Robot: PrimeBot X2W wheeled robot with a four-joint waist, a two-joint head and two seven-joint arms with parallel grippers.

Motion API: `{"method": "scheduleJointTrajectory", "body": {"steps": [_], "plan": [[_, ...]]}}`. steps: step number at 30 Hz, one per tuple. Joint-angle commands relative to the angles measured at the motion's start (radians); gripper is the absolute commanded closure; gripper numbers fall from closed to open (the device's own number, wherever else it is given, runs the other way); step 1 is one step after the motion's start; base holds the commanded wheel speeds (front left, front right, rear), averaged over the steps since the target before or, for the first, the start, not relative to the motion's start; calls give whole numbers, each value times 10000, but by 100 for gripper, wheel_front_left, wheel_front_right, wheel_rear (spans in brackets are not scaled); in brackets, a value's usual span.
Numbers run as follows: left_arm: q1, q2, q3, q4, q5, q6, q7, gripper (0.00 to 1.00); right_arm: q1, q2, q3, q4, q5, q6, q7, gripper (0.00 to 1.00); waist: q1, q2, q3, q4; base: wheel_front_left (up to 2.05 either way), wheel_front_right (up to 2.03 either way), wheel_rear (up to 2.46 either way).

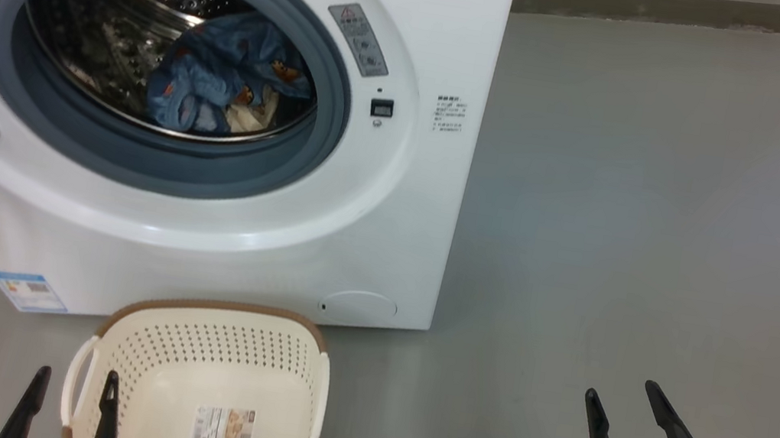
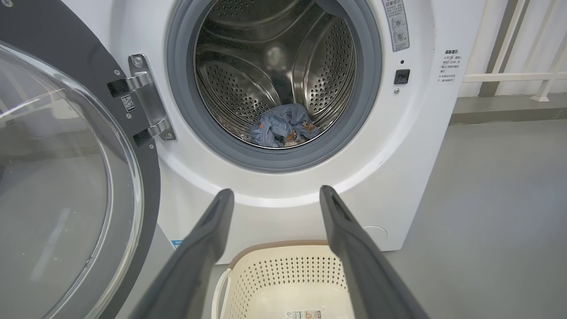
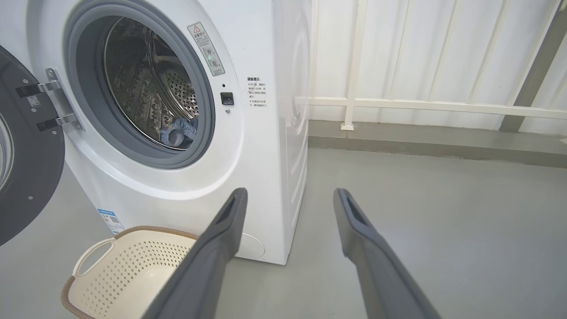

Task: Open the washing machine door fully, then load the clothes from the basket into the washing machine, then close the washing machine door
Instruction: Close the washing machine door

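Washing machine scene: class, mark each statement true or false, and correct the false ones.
1. The washing machine door stands open. True.
2. The clothes lie in the drum of the washing machine. True.
3. The basket sits on top of the washing machine. False: it stands on the floor in front of it.
4. The basket holds a garment. False: no clothes are in it, just a label.
5. The left gripper has its jaws shut on cloth. False: they stand open, holding nothing.
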Motion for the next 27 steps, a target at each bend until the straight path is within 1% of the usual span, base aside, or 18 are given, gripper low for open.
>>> {"method": "scheduleJointTrajectory", "body": {"steps": [1,6,12,27], "plan": [[-478,211,329,-155,-13,-30,-55,0,-220,-70,229,-257,-110,16,-50,0,0,0,14,14,-209,209,0],[-543,224,304,-131,5,-53,-65,0,-235,-57,218,-222,-97,16,-62,0,0,0,39,38,-171,171,0],[-593,225,282,-120,15,-38,-72,0,-252,-39,203,-205,-108,16,-77,0,0,0,41,56,-96,96,0],[-617,232,291,-132,8,-3,-94,0,-265,-22,195,-165,-119,16,-103,0,0,0,10,88,-8,8,0]]}}
